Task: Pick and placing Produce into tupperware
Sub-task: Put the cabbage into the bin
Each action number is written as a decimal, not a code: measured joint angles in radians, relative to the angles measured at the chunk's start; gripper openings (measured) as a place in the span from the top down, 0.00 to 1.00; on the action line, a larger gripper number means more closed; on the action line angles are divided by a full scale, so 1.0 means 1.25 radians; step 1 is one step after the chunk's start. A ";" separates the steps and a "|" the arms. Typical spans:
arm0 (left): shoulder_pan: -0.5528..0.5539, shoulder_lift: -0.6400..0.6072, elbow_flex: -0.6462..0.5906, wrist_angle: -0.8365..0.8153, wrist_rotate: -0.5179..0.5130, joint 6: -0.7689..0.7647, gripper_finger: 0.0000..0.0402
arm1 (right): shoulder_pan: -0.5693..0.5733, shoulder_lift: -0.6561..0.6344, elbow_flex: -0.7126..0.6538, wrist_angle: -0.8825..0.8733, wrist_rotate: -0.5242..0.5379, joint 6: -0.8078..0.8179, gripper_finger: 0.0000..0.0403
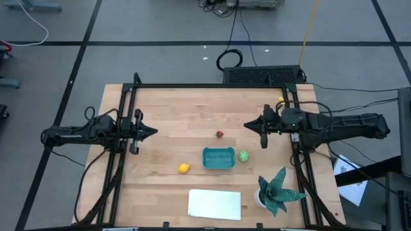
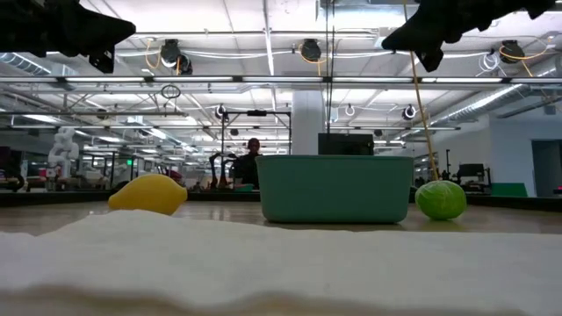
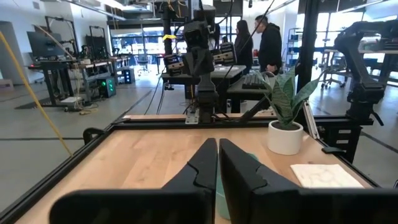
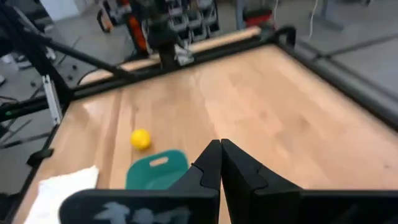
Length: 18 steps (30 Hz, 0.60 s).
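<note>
- the left gripper point(image 1: 153, 133) is held above the tabletop point(image 1: 173, 109) near its left edge, pointing inward; its fingers are pressed together on nothing, as the left wrist view shows; it seems parked so the working area is left free
- the right gripper point(image 1: 249, 125) is held above the right part of the tabletop, pointing inward; its fingers are likewise clenched and empty; it is the nearer arm to the tub, so it is judged the likelier to begin
- the teal tupperware point(image 1: 218, 158) is set toward the front of the tabletop, near its middle, open side up; nothing is seen inside it
- the yellow lemon point(image 1: 183, 168) is lying just left of the tub, apart from it; the round light-green piece point(image 1: 243, 156) is resting just beside the tub's right wall; the small red piece point(image 1: 219, 134) is lying behind the tub, nearer the centre; all three are spread around the tub within short reach
- the white sheet point(image 1: 214, 203) is laid along the front edge; the potted plant point(image 1: 277, 190) is standing near the front right corner, clear of the produce; no piece is judged placed yet
</note>
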 joint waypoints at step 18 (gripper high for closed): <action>0.000 0.000 0.000 -0.011 0.000 0.016 0.94 | -0.054 0.198 0.194 -0.255 -0.120 0.143 0.67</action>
